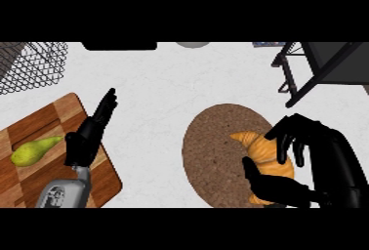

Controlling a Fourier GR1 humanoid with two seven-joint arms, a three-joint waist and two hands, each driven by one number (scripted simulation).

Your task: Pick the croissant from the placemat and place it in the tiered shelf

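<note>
Here we have our right hand (317, 161) curled around the croissant (265, 152), fingers over its far side and thumb under its near side. The croissant lies on the round placemat (213, 146), toward the placemat's right edge. We judge it light, flaky and easily crushed, best held across its thick middle. The tiered shelf (317, 66) stands beyond the placemat. Left of the placemat, our left hand (90, 134) rests with fingers straight.
</note>
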